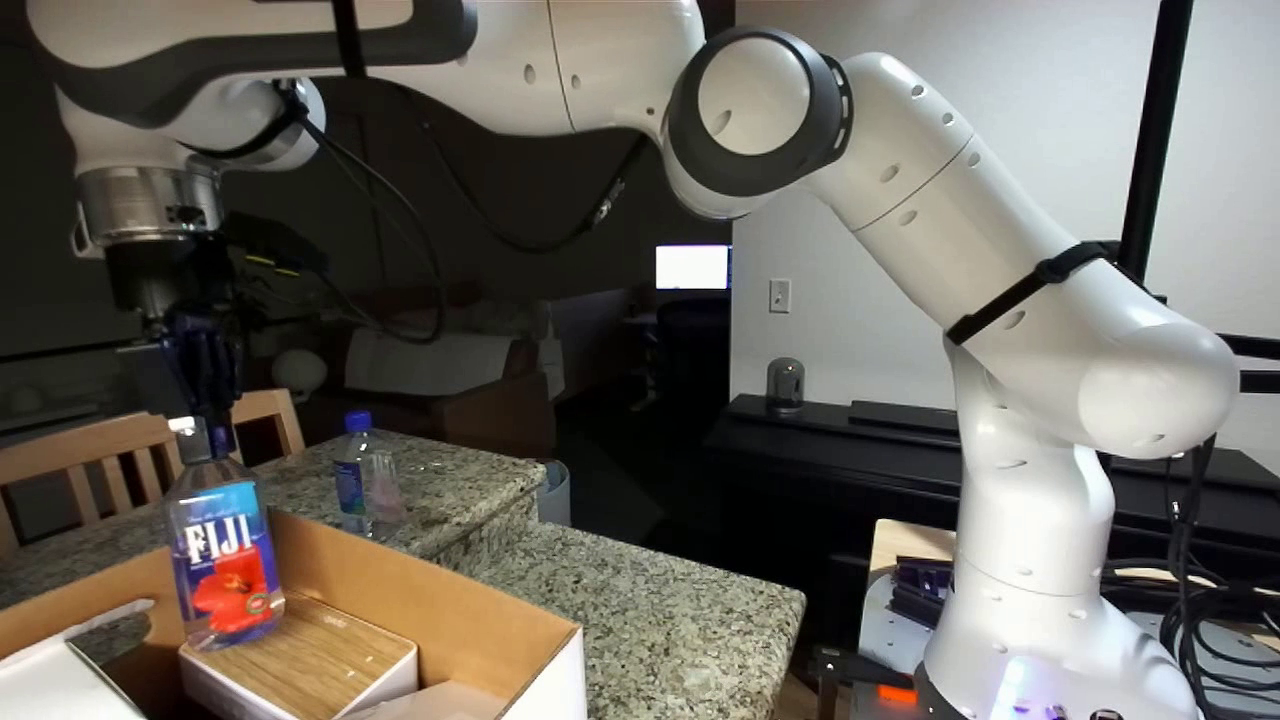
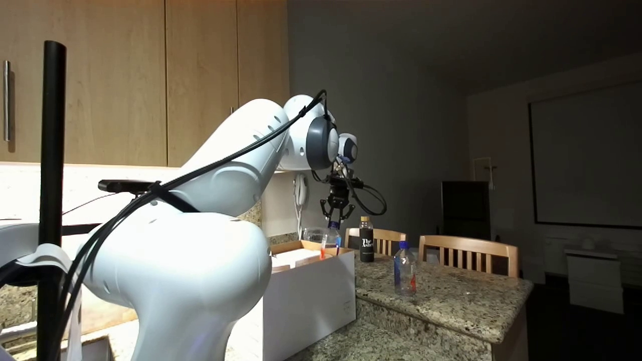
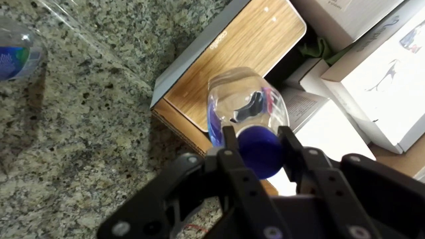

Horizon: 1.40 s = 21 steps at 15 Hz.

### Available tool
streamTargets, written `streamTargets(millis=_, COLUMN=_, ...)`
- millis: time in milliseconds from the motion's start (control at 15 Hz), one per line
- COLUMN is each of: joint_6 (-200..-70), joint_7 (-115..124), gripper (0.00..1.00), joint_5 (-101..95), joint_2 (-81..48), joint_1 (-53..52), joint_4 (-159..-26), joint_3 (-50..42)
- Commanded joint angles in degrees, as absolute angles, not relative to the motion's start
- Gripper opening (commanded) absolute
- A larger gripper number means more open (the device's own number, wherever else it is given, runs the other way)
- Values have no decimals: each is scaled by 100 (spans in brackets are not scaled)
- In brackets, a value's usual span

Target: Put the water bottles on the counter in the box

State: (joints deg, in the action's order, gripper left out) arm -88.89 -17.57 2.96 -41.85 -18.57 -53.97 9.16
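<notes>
So, I count one granite desk and, on it, one open box. One end effector grips a water bottle, its lower part inside the box; a second water bottle stands on the desk. Probably slick, soft-walled, weighty if full; the stiff blue cap, where it's held, looks surest.
</notes>
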Motion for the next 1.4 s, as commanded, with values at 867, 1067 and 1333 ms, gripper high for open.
streamTargets(millis=867, joint_6=-9524, joint_7=-1700, gripper=100, joint_5=360, joint_2=-3543, joint_1=-1637, joint_4=-5995, joint_3=790)
streamTargets(millis=1067, joint_6=-9700, joint_7=-1479, gripper=100, joint_5=328, joint_2=-3376, joint_1=-1507, joint_4=-5925, joint_3=567)
streamTargets(millis=1333, joint_6=-10118, joint_7=-1013, gripper=100, joint_5=301, joint_2=-3359, joint_1=-1275, joint_4=-5869, joint_3=169)
